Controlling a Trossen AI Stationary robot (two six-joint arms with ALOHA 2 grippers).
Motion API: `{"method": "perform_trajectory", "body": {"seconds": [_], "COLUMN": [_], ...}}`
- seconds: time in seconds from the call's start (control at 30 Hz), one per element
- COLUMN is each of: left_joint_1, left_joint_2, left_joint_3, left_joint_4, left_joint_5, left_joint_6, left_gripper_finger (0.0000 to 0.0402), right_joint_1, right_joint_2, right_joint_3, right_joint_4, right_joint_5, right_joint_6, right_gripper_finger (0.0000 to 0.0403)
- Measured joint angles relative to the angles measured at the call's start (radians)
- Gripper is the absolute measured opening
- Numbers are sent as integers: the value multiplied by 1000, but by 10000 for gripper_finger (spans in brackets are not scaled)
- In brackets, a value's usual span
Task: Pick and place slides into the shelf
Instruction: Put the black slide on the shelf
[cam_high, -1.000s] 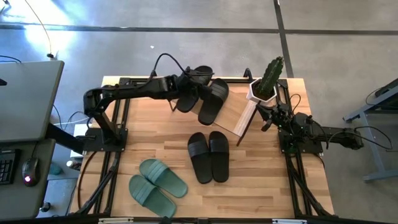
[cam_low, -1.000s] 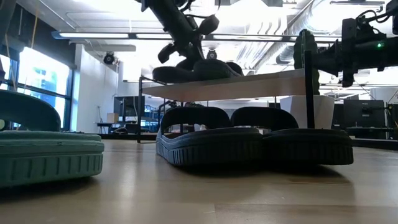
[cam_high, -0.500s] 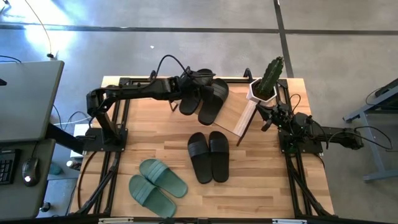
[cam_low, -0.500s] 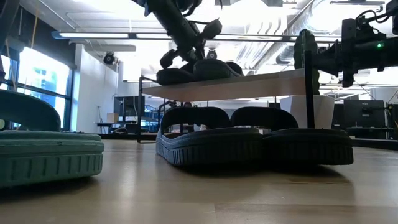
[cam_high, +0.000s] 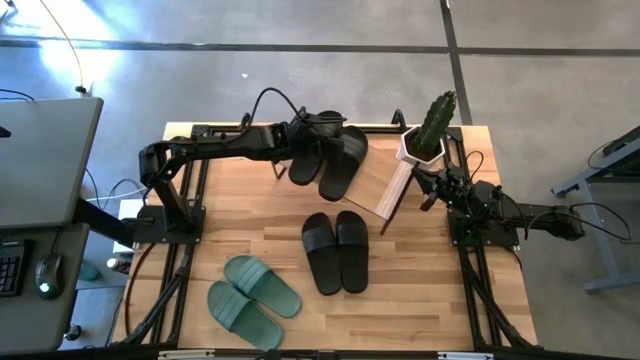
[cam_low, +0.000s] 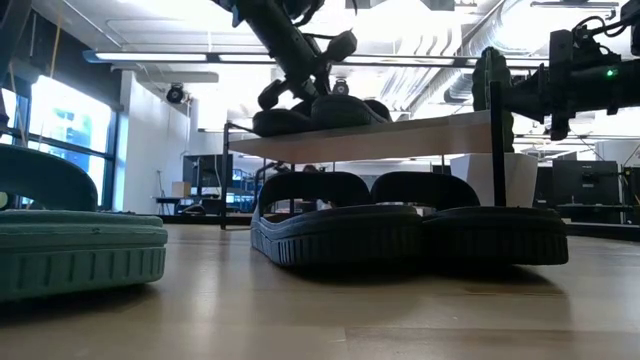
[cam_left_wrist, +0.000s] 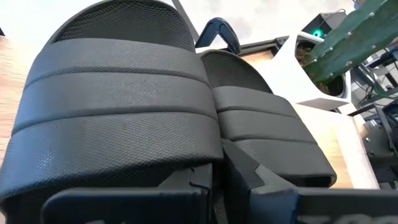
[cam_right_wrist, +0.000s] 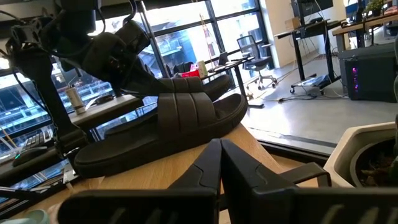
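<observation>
Four matte black slides (cam_high: 336, 251), one sage-green pair (cam_high: 250, 298), a pale wooden shelf (cam_high: 383, 180), light-wood tabletop (cam_high: 420, 290).

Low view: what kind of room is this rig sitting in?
Probably an open office or lab: exposed ceiling ducts, tall windows, and desks with office chairs beyond the table.

We see two black slides (cam_high: 341, 160) side by side on the shelf (cam_high: 375, 190), another black pair (cam_high: 336, 250) just before it, green pair (cam_high: 252, 298) nearer front-left.
</observation>
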Motion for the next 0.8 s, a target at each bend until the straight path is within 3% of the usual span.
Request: {"method": "perform_trajectory", "body": {"seconds": [0.8], "left_joint_1": [0], "left_joint_2": [0], "left_joint_3": [0], "left_joint_4": [-48], "left_joint_5": [66], "left_joint_6": [25], "left_gripper_finger": [99], "right_joint_1": [0], "right_joint_2": [0], "right_joint_3": [0], "right_joint_4": [0], "right_joint_5": [0], "right_joint_6": [-3], "right_gripper_finger": [0]}}
